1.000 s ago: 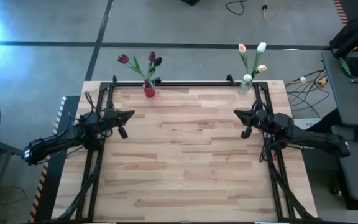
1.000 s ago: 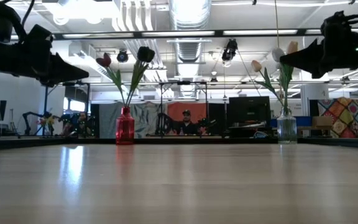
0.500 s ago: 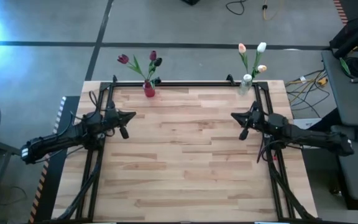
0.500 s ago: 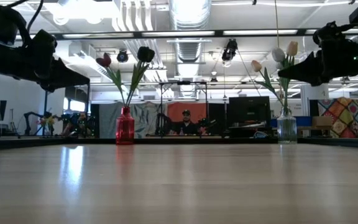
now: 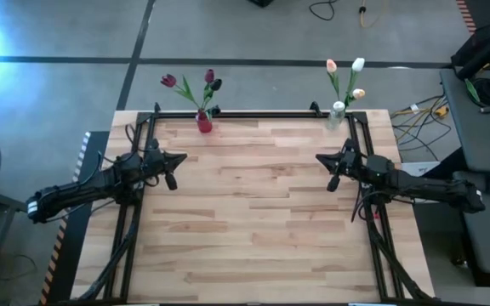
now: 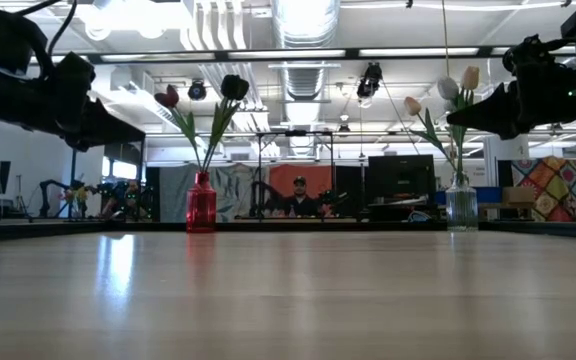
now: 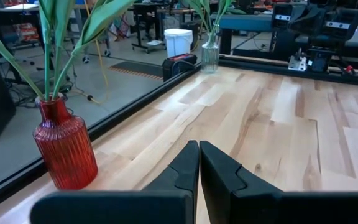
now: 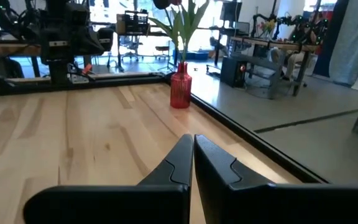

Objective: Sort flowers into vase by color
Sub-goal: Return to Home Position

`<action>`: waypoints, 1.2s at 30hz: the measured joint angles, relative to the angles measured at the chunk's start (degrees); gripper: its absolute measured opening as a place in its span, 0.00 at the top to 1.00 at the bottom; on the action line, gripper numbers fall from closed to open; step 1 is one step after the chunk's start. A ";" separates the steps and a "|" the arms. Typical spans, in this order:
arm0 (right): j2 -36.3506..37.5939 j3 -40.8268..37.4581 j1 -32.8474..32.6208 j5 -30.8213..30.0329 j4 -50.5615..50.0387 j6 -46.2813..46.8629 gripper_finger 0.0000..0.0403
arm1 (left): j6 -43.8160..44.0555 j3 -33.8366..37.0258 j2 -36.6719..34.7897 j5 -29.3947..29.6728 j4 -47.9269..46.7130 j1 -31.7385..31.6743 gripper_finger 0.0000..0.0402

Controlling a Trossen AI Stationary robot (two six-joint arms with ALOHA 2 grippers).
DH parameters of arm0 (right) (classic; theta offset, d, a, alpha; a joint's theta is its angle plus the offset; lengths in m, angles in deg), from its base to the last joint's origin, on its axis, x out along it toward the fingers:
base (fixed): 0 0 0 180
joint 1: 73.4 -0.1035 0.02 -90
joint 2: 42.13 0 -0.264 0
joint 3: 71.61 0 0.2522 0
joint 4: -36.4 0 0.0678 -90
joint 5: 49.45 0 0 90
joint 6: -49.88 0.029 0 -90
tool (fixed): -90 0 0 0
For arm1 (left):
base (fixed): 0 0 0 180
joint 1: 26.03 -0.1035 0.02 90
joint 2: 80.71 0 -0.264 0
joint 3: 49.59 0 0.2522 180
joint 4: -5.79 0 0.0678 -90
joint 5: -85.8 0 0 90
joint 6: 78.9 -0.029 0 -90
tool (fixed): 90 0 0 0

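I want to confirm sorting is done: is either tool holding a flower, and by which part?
Nothing is held. The left tool and right tool are both shut and empty; the tulips stand in the red vase and clear vase.

We see a robotics lab. Ducts (image 6: 303, 20) and strip lights (image 6: 418, 52) cross the low view's top. Cables (image 5: 417, 110) litter the concrete floor (image 5: 58, 93) at the high view's right.

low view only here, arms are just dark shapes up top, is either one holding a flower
observer: No. The left wrist view shows the left gripper with its jaws shut on nothing, over the left side of the table.
operator: and the right one
observer: The right gripper is over the right side, its jaws shut and empty.
operator: i count two heads in the red vase
observer: The high view shows three dark tulips in the red vase.
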 joint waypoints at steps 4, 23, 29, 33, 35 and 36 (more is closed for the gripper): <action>-0.02 0.00 0.00 0.00 0.01 2.60 0.98 | 0.00 0.00 0.61 0.00 0.00 0.00 1.00; -0.04 0.02 0.00 -0.02 -0.03 2.99 0.98 | 0.00 0.00 2.31 -0.02 0.02 0.00 1.00; -0.07 0.02 -0.02 -0.02 -0.01 2.99 0.98 | 0.00 0.00 2.31 -0.02 0.02 0.01 1.00; -0.07 0.02 0.00 -0.02 -0.01 2.99 0.98 | 0.00 0.00 2.31 -0.02 0.02 0.00 1.00; -0.07 0.02 0.00 -0.02 -0.01 2.99 0.98 | 0.00 0.00 2.31 -0.02 0.02 0.00 1.00; -0.07 0.02 -0.01 -0.02 -0.01 2.99 0.98 | 0.00 0.00 2.31 -0.02 0.02 0.00 1.00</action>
